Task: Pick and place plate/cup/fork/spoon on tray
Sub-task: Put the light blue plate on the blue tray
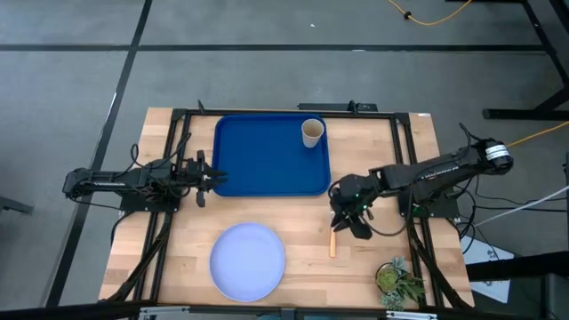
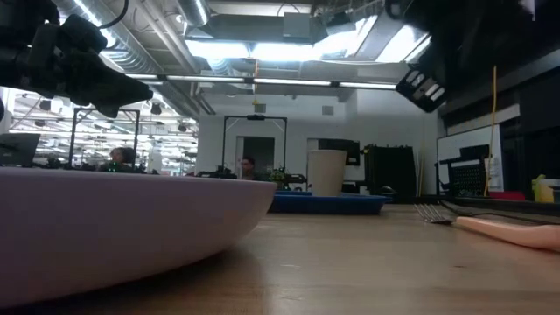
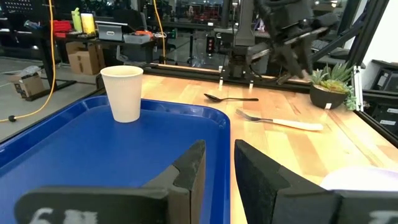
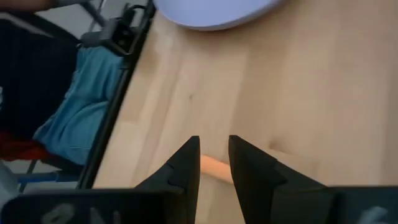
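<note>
The blue tray (image 1: 267, 164) lies at the table's far middle, and the tan cup (image 1: 311, 133) stands upright on its far right corner. The pale plate (image 1: 248, 260) rests flat near the table's near edge. The fork (image 1: 333, 242) lies flat on the wood to the right of the plate. The dark spoon (image 3: 230, 98) lies on the wood beyond the fork. My right gripper (image 4: 214, 155) hangs above the fork's orange handle (image 4: 214, 167), fingers a narrow gap apart, touching nothing. My left gripper (image 3: 219, 165) is moving at the tray's left rim, narrowly open and empty.
A small potted plant (image 1: 397, 280) stands at the table's near right corner. Black frame rails (image 1: 413, 178) run along the left and right sides of the table. Bare wood lies between the tray and the plate.
</note>
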Robot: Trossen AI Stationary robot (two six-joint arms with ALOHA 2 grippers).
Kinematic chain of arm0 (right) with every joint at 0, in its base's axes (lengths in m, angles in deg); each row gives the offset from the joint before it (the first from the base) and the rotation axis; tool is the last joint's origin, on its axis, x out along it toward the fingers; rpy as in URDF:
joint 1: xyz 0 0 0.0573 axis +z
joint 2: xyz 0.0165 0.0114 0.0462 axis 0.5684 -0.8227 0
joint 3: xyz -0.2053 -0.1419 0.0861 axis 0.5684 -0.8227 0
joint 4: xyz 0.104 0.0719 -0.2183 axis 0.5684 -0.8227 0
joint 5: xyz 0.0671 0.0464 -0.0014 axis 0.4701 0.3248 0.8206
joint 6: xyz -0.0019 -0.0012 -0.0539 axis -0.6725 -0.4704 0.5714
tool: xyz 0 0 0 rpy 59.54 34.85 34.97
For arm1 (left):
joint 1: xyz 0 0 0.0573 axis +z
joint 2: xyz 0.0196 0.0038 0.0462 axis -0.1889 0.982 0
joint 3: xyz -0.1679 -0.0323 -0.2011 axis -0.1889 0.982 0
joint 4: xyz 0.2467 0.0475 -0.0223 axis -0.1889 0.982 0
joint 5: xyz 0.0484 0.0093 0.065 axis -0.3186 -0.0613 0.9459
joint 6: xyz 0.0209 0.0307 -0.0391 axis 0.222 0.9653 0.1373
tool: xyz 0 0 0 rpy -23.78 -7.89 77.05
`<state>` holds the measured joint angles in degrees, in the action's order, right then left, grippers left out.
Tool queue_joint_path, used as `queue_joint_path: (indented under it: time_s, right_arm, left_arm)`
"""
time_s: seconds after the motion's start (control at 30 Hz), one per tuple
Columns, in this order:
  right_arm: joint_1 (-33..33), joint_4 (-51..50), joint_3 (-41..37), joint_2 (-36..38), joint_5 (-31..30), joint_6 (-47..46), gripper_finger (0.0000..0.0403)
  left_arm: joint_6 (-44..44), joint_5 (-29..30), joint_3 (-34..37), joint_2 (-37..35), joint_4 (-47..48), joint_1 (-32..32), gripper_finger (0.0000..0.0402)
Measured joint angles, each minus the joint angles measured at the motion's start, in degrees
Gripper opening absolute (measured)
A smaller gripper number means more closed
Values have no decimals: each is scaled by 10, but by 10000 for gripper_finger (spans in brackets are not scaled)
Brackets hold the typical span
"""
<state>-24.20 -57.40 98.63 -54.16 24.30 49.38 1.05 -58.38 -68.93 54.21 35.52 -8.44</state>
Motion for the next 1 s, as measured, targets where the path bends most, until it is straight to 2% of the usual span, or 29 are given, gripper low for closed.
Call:
queue_joint_path:
  time_s: [0.1, 0.2, 0.3, 0.37, 0.43, 0.5, 0.63, 0.77, 0.83, 0.93, 1.0]
  right_arm:
    - [24, 17, 0, 0, -11, 1, 90]
    - [41, 37, 0, 0, -33, 1, 90]
    - [54, 49, 0, 0, -55, 1, 90]
    - [59, 49, 0, 0, -65, 0, 90]
    - [61, 49, 0, 0, -69, -1, 90]
    - [61, 49, 0, 0, -69, -1, 90]
    - [61, 49, 0, 0, -70, -1, 90]
    - [61, 49, 0, 0, -70, 0, 90]
    - [61, 48, 0, 0, -70, 0, 90]
    - [61, 45, 0, 0, -70, 0, 90]
    - [61, 40, 0, 0, -70, 1, 90]
  left_arm:
    - [-39, 5, 0, 0, -49, 0, 79]
    - [-100, 28, 0, 0, -165, 0, 79]
    - [-119, 23, 0, 0, -294, 0, 79]
    - [-139, -48, -11, 0, -361, 0, 79]
    - [-143, -168, -40, 8, -374, -8, 79]
    - [-148, -223, -68, 38, -369, -27, 78]
    - [-107, -225, -146, 135, -299, -71, 74]
    - [-107, -210, -263, 251, -117, -118, 74]
    - [-109, -174, -319, 316, -22, -141, 74]
    - [-144, -121, -391, 401, 94, -166, 74]
    - [-190, -116, -436, 451, 155, -179, 74]
